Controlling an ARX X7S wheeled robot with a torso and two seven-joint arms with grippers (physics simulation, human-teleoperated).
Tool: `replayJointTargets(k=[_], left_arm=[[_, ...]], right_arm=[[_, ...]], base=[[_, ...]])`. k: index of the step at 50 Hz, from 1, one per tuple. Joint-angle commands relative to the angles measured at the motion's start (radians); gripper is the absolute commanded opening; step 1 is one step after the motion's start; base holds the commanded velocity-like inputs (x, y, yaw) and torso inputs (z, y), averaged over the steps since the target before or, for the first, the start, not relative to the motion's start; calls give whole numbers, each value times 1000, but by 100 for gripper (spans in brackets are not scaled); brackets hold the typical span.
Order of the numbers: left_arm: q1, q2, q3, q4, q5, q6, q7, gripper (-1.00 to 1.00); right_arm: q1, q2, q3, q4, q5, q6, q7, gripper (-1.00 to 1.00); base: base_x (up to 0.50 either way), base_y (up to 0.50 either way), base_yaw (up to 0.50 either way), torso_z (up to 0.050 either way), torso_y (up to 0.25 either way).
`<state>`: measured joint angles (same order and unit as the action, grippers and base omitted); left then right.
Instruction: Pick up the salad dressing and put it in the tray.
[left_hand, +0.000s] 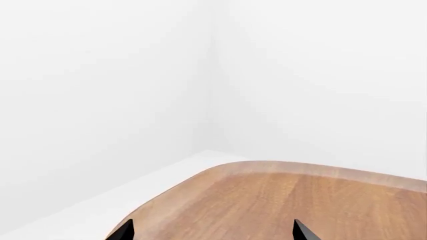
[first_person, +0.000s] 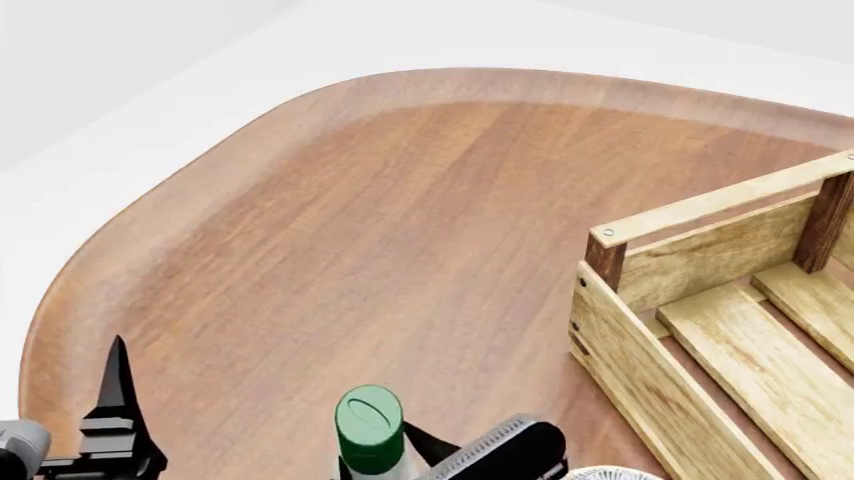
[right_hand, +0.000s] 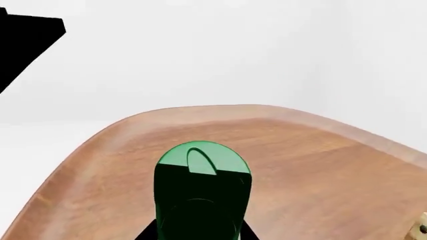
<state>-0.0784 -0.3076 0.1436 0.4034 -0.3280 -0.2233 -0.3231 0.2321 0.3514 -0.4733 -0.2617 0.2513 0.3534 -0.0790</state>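
The rounded wooden desk (first_person: 360, 230) fills most of the head view. At its right side the tray (first_person: 627, 375) is seen, a slatted light-wood crate with dark corner posts, nothing visible inside the part shown. The salad dressing (first_person: 370, 432) stands at the near edge of the desk, well apart from the tray — a pale bottle under a green flip cap, upright.

The right pincer (first_person: 461, 455) is placed about the bottle below the cap; in the right wrist view dark fingers (right_hand: 148, 231) flank the body, yet whether the bottle is pinched cannot be told. The left pincer (left_hand: 212, 231) is held spread over bare desk, grasping nothing.

The bottle is judged light, fairly stiff plastic, smooth and likely slippery — best taken on the body below the cap, not on the cap itself, and kept upright.
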Motion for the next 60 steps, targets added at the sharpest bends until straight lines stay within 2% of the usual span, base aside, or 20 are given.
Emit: replayJointTargets(k=[1, 21, 60], left_arm=[[-2, -5, 4, 5, -2, -3, -4, 100], [-6, -10, 10, 3, -6, 0, -9, 100], [-2, -14, 23, -17, -2, 24, -18, 100]], right_arm=[[3, 29, 69, -169, 14, 40, 53, -100], [1, 78, 188, -362, 68, 104, 125, -100], [-5, 126, 488, -369, 106, 137, 297, -100]], base=[[0, 0, 0, 0, 0], [0, 0, 0, 0, 1], [0, 0, 0, 0, 1]])
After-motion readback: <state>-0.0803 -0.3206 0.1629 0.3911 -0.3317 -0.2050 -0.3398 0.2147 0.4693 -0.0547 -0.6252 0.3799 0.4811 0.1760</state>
